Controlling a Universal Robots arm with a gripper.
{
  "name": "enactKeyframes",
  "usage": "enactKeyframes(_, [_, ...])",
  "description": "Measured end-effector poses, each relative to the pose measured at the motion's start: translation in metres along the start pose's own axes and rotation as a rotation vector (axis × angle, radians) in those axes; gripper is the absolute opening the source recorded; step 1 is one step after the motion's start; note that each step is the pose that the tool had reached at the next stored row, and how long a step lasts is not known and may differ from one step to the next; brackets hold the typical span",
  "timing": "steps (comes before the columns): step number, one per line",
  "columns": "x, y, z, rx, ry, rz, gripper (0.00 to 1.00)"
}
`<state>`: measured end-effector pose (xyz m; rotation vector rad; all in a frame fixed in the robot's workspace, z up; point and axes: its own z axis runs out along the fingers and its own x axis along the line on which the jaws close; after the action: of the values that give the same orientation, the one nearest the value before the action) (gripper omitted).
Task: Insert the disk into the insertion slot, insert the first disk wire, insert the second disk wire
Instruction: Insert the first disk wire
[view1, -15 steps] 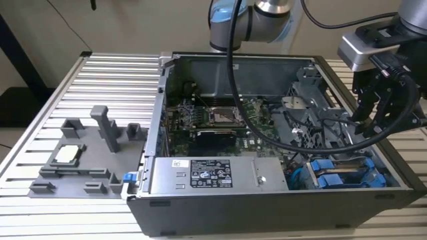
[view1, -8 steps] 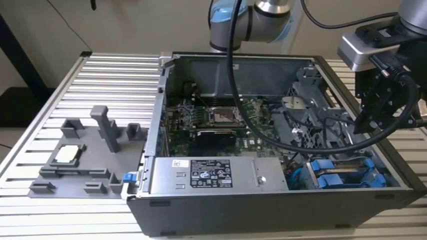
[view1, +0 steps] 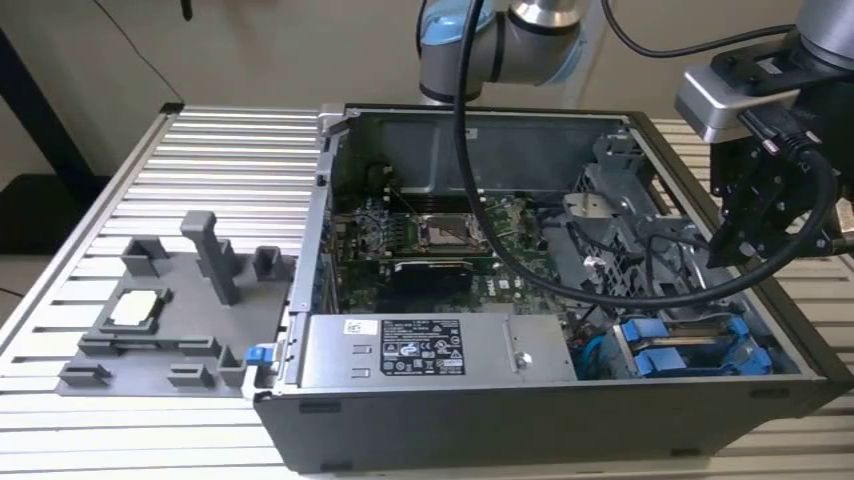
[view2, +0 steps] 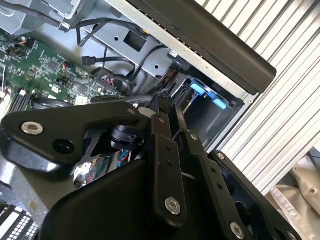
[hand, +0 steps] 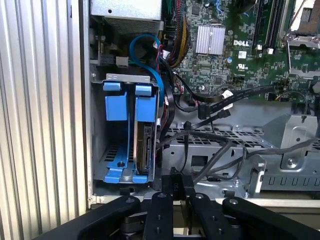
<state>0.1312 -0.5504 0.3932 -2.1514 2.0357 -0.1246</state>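
Gripper (hand: 178, 176) pressed together near drive cage; disk (hand: 146, 142) seated in insertion slot (hand: 127, 78); black-and-white printed sticker (view1: 420, 346) on power supply (view1: 534, 350).

The ribbed silvery aluminium worktop (view1: 200, 140) has a satin, brushed sheen. The flat silvery disk (hand: 146, 145) shows a bare metal edge framed in smooth, faintly glossy blue plastic. The rectangular insertion slot (hand: 98, 145) is dull grey sheet metal. The green circuit board (hand: 220, 65) looks lacquered. The black gripper (hand: 178, 176) is matt, with shiny steel screws.
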Motion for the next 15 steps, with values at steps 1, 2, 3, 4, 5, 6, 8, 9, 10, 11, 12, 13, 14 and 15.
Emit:
enactKeyframes(1, [0.0,0.0,0.0,0.0,0.0,0.0,0.19])
enactKeyframes(2, [0.0,0.0,0.0,0.0,0.0,0.0,0.19])
enactKeyframes(3, [0.0,0.0,0.0,0.0,0.0,0.0,0.19])
enactKeyframes(4, [0.0,0.0,0.0,0.0,0.0,0.0,0.19])
enactKeyframes(5, [0.0,0.0,0.0,0.0,0.0,0.0,0.19])
enactKeyframes(6, [0.0,-0.0001,0.0,0.0,0.0001,0.0,0.19])
enactKeyframes(8, [0.0,-0.002,0.0004,-0.007,0.001,0.0,0.19])
enactKeyframes(9, [0.0002,-0.0035,0.0007,-0.0144,0.0017,0.001,0.19])
enactKeyframes(10, [0.0004,-0.0054,0.0012,-0.0231,0.0018,0.001,0.19])
enactKeyframes(11, [0.0006,-0.0074,0.0017,-0.0324,0.0016,0.002,0.19])
enactKeyframes(12, [0.0008,-0.0097,0.0022,-0.0435,0.0016,0.002,0.19])
enactKeyframes(13, [0.0011,-0.012,0.0028,-0.0551,0.0013,0.003,0.19])
enactKeyframes(14, [0.0013,-0.0143,0.0034,-0.0666,0.0013,0.004,0.19])
enactKeyframes(15, [0.0016,-0.0165,0.0038,-0.078,0.0016,0.005,0.19])
